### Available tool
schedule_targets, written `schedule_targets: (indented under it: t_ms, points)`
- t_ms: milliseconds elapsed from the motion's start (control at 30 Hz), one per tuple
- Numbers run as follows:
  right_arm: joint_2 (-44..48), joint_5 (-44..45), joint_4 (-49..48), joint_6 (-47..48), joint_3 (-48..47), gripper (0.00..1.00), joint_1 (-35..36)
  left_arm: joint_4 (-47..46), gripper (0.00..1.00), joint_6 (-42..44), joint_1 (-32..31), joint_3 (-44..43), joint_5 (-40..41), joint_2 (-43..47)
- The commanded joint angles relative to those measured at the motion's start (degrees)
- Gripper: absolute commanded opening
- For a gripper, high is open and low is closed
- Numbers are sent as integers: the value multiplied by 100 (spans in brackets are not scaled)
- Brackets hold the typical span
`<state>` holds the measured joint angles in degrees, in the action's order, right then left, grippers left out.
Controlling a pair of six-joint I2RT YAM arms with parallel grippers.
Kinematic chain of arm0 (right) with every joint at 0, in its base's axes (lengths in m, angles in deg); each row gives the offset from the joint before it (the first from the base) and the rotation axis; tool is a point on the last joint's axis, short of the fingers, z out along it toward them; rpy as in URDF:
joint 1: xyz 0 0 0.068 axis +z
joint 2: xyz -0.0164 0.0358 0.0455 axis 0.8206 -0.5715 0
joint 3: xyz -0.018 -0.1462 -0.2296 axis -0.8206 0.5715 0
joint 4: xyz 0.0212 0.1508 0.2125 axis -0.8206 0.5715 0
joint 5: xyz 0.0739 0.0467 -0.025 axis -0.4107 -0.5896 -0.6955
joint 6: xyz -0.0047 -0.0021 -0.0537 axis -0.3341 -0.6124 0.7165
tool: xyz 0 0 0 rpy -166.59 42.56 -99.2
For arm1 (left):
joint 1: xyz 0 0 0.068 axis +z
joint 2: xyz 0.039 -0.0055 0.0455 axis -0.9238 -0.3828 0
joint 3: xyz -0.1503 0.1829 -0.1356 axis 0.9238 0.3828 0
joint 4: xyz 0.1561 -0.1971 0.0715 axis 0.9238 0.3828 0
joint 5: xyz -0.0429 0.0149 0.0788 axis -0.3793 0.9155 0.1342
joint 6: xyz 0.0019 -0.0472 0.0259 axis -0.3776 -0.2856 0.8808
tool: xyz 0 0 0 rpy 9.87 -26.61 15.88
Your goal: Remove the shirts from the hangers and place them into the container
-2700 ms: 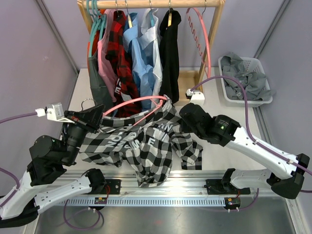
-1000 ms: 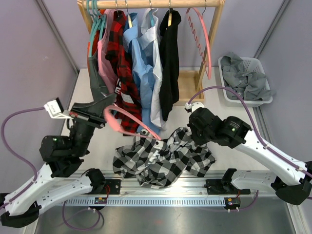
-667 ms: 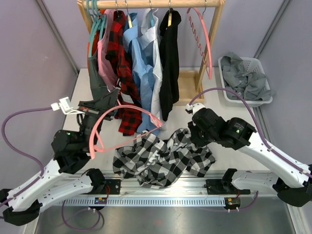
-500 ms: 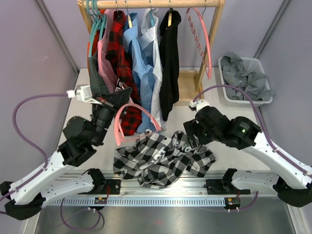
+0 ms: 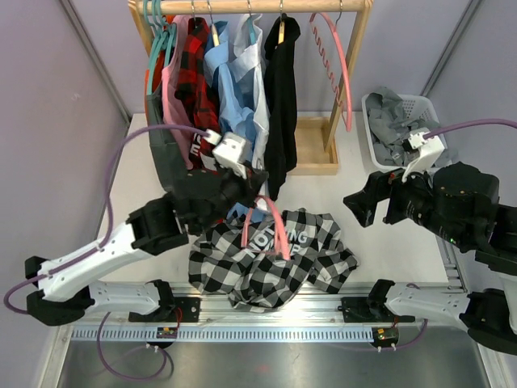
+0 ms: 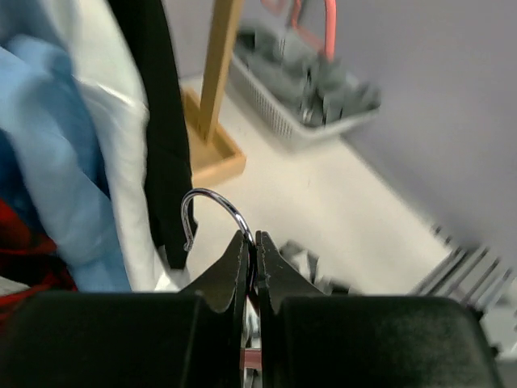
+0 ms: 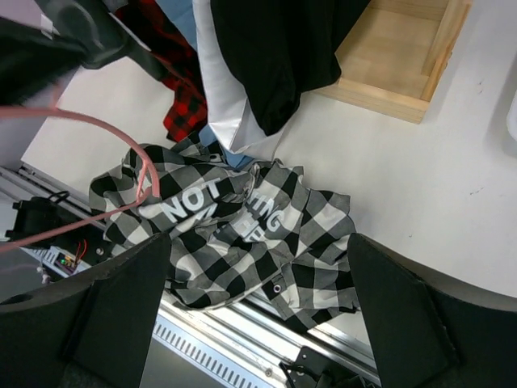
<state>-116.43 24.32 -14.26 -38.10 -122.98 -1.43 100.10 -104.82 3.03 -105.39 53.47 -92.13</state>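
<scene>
My left gripper [image 6: 252, 236] is shut on the metal hook [image 6: 212, 204] of a pink hanger [image 5: 273, 230], which dangles bare below the gripper [image 5: 260, 194] in front of the rail. Under it, a black-and-white check shirt [image 5: 266, 259] with white lettering lies crumpled at the table's near edge, also in the right wrist view [image 7: 242, 234]. Raised at the right, clear of the shirt, my right gripper [image 5: 362, 206] stands wide open and holds nothing [image 7: 258, 242]. The white container [image 5: 424, 109] sits at the back right with a grey shirt [image 5: 400, 129] in it.
A wooden rail [image 5: 242, 6] at the back carries red-and-black check [image 5: 194, 89], light blue [image 5: 230, 81], white [image 5: 260, 105] and black [image 5: 281, 105] shirts. An empty pink hanger [image 5: 339, 73] hangs at its right end, teal hangers [image 5: 155, 24] at its left. The rail's wooden base [image 7: 396, 56] lies behind the shirt.
The pink hanger came out of the check shirt and my left gripper carried it right, in front of the rail. My right gripper opened, let the shirt go and rose to the right.
</scene>
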Motion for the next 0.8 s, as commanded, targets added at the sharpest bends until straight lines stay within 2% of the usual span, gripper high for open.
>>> schedule_targets:
  t_ms: [0, 167, 300, 500, 633, 767]
  points:
    - [-332, -370, 166, 178, -241, 98, -28, 541, 0, 501, -373, -156, 542, -370]
    - [-490, -669, 263, 239, -602, 98, -36, 752, 0, 967, -909, -34, 1510, -925]
    - [-569, -1090, 272, 204, -637, 98, -28, 682, 0, 1108, -998, 116, 2134, -1198]
    - [-543, -1661, 132, 178, -296, 98, -36, 261, 0, 1302, -998, 248, 2162, -1128]
    - [-437, -2144, -141, 239, 450, 97, -28, 155, 0, 1371, -998, 169, 1995, -900]
    - [-323, -2260, -343, 423, 988, 97, -36, 225, 0, 1381, -998, 3, 1583, -619]
